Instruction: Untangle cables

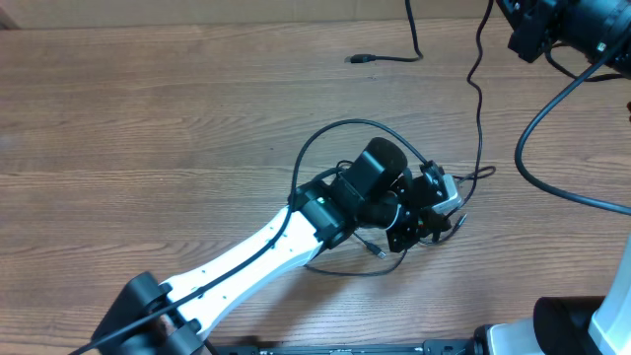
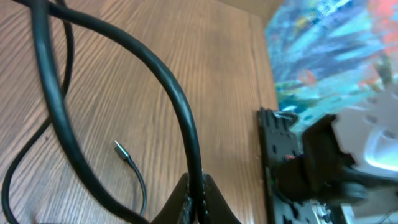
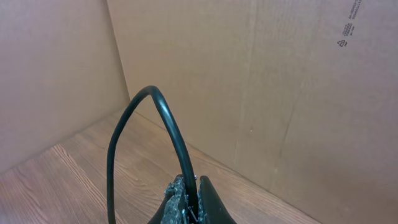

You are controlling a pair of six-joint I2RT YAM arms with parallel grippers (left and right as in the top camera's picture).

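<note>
Thin black cables [image 1: 335,129] lie looped on the wooden table [image 1: 148,118] around my left gripper [image 1: 426,219], high over the tangle at mid-table. Its jaws [image 2: 198,186] are shut on one black cable [image 2: 168,87] that arcs up and left. A loose plug end [image 2: 118,147] lies on the wood beside it. One strand ends in a plug [image 1: 361,59] at the back; another [image 1: 479,108] runs from the top edge down to the tangle. My right gripper [image 3: 194,186] is shut on a black cable [image 3: 163,112] that loops up and back down.
The right arm [image 1: 552,30] sits at the top right corner, with its thick wire [image 1: 527,148] curving down the right side. Its base [image 1: 572,325] is at the bottom right. Cardboard walls [image 3: 280,81] stand behind the table. A black frame [image 2: 277,155] edges the table.
</note>
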